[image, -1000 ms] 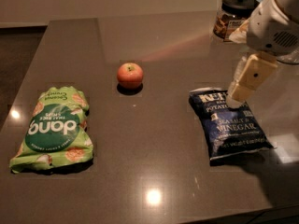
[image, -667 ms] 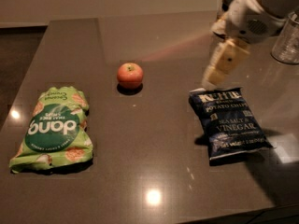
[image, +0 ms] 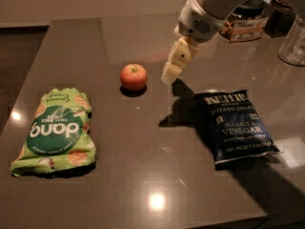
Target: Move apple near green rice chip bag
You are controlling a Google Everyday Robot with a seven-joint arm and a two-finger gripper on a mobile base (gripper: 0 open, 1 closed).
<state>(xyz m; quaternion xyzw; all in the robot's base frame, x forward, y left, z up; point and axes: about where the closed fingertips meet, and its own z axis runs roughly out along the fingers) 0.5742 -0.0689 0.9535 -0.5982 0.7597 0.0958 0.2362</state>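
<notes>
Hand (image: 172,68) hovers just right of apple (image: 133,76), apparently clear of it; grip state: cannot tell. Apple on desk (image: 143,171), well apart from green rice chip bag (image: 55,132). Grasp and transfer not yet done.

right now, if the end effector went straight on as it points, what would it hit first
Probably the bare table just right of the apple, not the apple itself: the end effector hangs there, pointing down and slightly left. Depth is unclear.
</notes>
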